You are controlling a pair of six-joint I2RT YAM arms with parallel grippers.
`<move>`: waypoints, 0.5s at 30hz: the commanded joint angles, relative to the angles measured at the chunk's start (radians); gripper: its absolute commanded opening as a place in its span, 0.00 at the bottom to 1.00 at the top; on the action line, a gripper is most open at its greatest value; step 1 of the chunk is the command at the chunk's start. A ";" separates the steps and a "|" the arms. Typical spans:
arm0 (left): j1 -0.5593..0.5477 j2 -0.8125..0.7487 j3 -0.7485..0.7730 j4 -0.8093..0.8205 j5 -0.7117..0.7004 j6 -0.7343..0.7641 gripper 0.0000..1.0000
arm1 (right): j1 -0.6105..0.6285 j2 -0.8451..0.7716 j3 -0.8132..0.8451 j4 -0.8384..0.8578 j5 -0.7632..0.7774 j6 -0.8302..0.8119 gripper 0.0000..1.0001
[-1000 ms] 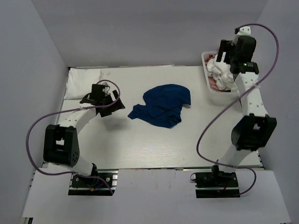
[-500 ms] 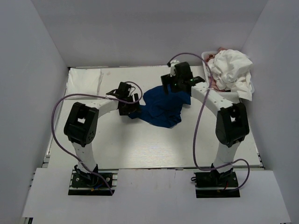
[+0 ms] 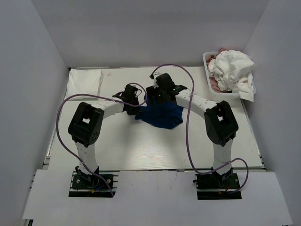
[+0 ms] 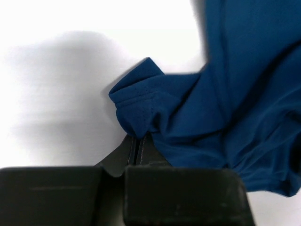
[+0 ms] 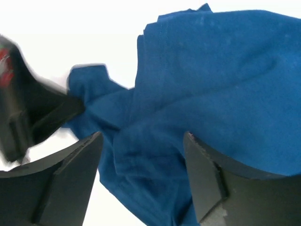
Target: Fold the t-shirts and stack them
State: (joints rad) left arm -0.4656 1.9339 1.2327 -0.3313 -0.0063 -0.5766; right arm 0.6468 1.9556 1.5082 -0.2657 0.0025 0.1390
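A crumpled navy blue t-shirt [image 3: 162, 115] lies in the middle of the table. My left gripper [image 3: 137, 102] is at its left edge, shut on a small fold of the blue cloth [image 4: 136, 110], with the jaws [image 4: 138, 141] pressed together. My right gripper [image 3: 156, 95] hovers over the shirt's upper left part. It is open, and its two fingers [image 5: 77, 162] straddle a ridge of blue fabric [image 5: 150, 141] without pinching it. A heap of white t-shirt [image 3: 231, 70] fills the basket, with some pink cloth [image 3: 215, 84] beneath it.
The white lattice basket [image 3: 207, 60] stands at the back right corner. A flat white cloth [image 3: 84, 82] lies at the back left. The left gripper's body [image 5: 28, 117] sits close to the right gripper's fingers. Grey walls surround the table.
The right arm swung from the basket to the blue shirt. The left arm moved right to the shirt's left edge and shut on it. The shirt is bunched narrower.
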 commanded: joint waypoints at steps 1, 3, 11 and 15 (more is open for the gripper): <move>-0.007 -0.079 -0.087 -0.058 -0.095 -0.028 0.00 | 0.020 0.077 0.101 0.008 0.057 0.066 0.66; -0.007 -0.131 -0.127 -0.048 -0.095 -0.039 0.00 | 0.019 0.135 0.151 0.005 0.070 0.091 0.64; -0.007 -0.153 -0.167 -0.020 -0.050 -0.049 0.00 | 0.050 0.334 0.342 0.010 0.116 0.123 0.65; -0.007 -0.153 -0.177 -0.020 -0.050 -0.058 0.00 | 0.070 0.428 0.395 0.003 0.134 0.129 0.58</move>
State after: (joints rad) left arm -0.4690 1.8091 1.0771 -0.3309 -0.0525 -0.6285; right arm 0.6971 2.3398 1.8576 -0.2600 0.1020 0.2432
